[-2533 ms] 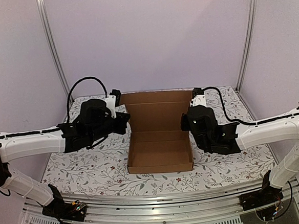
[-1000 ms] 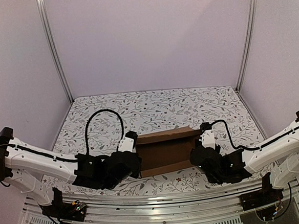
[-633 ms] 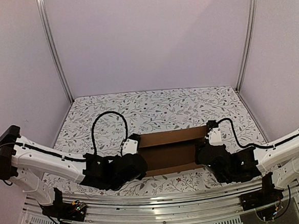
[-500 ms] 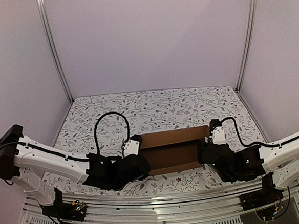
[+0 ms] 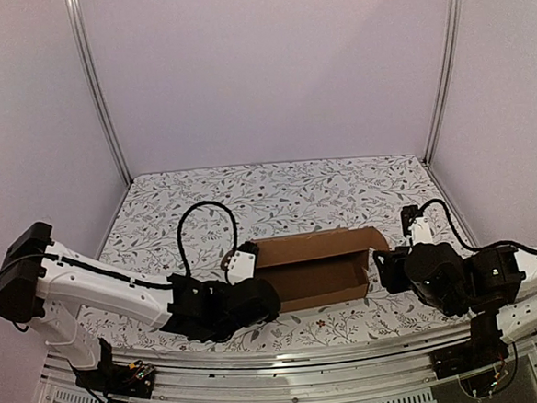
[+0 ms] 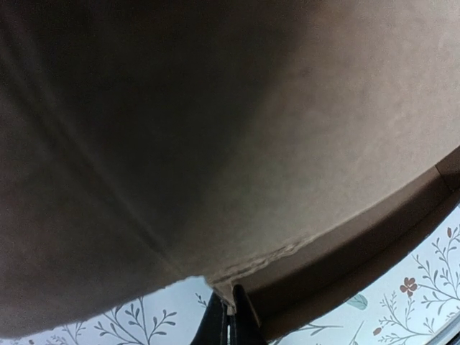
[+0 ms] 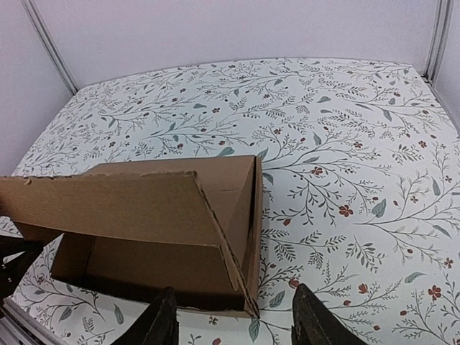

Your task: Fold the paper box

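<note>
Since a second ago the right gripper (image 5: 385, 272) has drawn back from the right end of the single plain brown corrugated cardboard paper box (image 5: 314, 265). It now sits just beside that end. Its two fingers (image 7: 162, 318) stand apart with nothing clamped between them. In the right wrist view the box's near right corner lies just ahead of the gap.

The box rests on the floral-patterned tabletop (image 5: 277, 196), near the front edge, lengthwise between the two grippers. It is one shallow tray, with one lid panel slanting down over it but not closed (the long front side gapes, showing the inside).

The left gripper (image 5: 255, 293) is at the box's left end. In the left wrist view its two fingers (image 6: 230, 325) are together, right under a cardboard edge. Whether they pinch any of the cardboard I cannot tell.

Both white-and-black arms reach in low from the sides.
</note>
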You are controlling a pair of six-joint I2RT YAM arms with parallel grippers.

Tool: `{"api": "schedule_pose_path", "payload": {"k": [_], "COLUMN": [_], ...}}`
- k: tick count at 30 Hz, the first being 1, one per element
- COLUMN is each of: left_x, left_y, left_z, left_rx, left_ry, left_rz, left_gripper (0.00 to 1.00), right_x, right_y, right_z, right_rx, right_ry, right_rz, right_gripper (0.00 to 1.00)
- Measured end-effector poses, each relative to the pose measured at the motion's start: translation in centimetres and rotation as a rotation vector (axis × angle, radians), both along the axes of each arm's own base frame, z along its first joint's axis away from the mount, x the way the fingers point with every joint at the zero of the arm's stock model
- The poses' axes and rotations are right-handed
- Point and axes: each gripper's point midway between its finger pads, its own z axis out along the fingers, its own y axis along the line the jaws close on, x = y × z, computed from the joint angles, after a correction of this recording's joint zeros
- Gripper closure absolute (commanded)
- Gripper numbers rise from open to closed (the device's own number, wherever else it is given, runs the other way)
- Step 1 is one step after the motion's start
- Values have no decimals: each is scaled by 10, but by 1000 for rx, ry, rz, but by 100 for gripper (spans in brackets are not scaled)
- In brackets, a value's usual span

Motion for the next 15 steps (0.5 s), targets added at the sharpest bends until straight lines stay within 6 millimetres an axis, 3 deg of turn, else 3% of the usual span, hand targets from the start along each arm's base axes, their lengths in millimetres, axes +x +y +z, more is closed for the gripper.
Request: {"api": "schedule_pose_path", "payload": {"k": [5, 10, 15], "left_x": [1, 2, 3], "left_y": [-3, -4, -6], "left_z": [0, -2, -6], "left_rx": [6, 10, 13], "left_ry": [-2, -2, 0], "left_rz": [3, 9, 20], "left_gripper": [100, 100, 100], "right_x": [-2, 3, 22], "right_y": [8, 34, 74], "right_z": [53, 108, 124], "right_rx": [32, 36, -13], "right_ry": [-34, -82, -70], "right_rz": [69, 132, 199], "right_gripper": [48, 49, 52]}}
